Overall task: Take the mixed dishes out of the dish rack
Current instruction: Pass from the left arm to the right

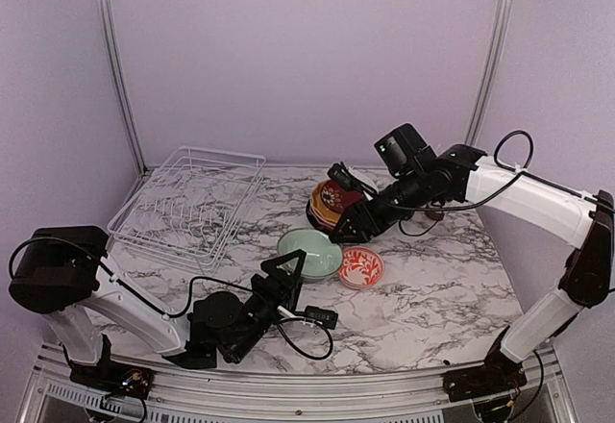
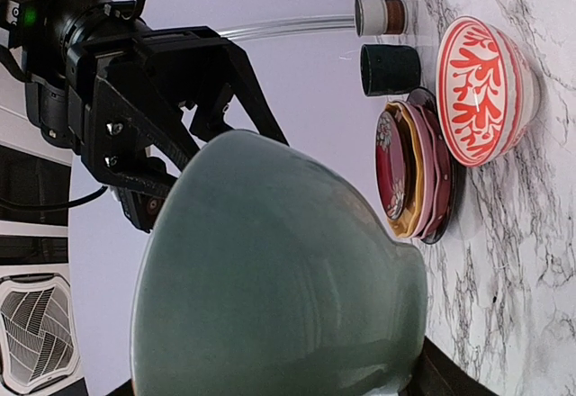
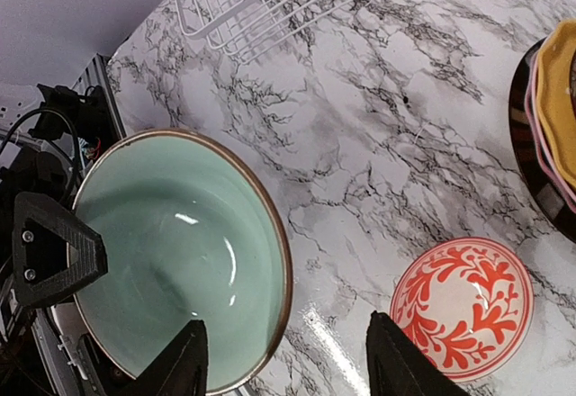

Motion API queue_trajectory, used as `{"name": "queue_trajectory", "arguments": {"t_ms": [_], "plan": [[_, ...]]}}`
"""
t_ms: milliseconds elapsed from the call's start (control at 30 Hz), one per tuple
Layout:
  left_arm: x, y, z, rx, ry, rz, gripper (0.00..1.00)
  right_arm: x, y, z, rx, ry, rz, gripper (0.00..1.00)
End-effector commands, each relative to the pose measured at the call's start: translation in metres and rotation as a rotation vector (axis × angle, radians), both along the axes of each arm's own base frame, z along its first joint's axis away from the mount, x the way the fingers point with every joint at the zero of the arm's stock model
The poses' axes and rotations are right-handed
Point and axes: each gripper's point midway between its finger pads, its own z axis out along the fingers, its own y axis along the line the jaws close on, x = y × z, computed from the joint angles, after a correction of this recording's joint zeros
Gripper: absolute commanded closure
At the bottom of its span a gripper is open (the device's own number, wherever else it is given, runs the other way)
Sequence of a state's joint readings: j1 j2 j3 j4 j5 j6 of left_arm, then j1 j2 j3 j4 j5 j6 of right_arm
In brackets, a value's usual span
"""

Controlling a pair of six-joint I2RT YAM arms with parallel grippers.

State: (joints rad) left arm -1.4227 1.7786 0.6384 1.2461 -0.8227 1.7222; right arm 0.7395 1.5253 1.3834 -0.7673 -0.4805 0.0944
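Rack (image 1: 187, 202) sits upper left in the top view and I see nothing left in it. Green bowl (image 1: 309, 253) is held mid-frame above the table (image 1: 432, 298), empty, with my left claw (image 1: 288, 271) straddling its rim, I judge to keep it upright. Right claw (image 3: 288, 319) hangs spread, holding nothing. Plates (image 1: 332, 202) are stacked upper centre, probably to save room, with an empty red bowl (image 1: 361, 267) below them
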Motion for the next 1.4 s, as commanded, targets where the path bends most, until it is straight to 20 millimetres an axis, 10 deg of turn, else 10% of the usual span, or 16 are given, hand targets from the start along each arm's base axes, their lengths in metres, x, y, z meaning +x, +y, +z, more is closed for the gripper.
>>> {"name": "queue_trajectory", "arguments": {"t_ms": [0,367,733,1067,1367], "plan": [[-0.003,-0.003,0.031,-0.132,-0.028,-0.003,0.44,0.003,0.006,0.007,-0.001,-0.025,0.014,0.47],[-0.003,-0.004,0.03,-0.132,-0.029,-0.005,0.44,0.0,0.023,-0.01,-0.037,-0.001,0.055,0.57],[-0.002,-0.003,0.029,-0.133,-0.028,0.002,0.4,0.002,0.026,-0.005,-0.028,-0.004,0.051,1.0],[0.0,0.004,0.03,-0.159,-0.056,0.015,0.02,0.007,0.021,0.012,-0.011,-0.054,0.02,1.0],[-0.001,0.009,0.037,-0.232,-0.014,0.003,0.01,0.04,-0.019,0.03,0.045,-0.092,-0.115,1.0]]}}
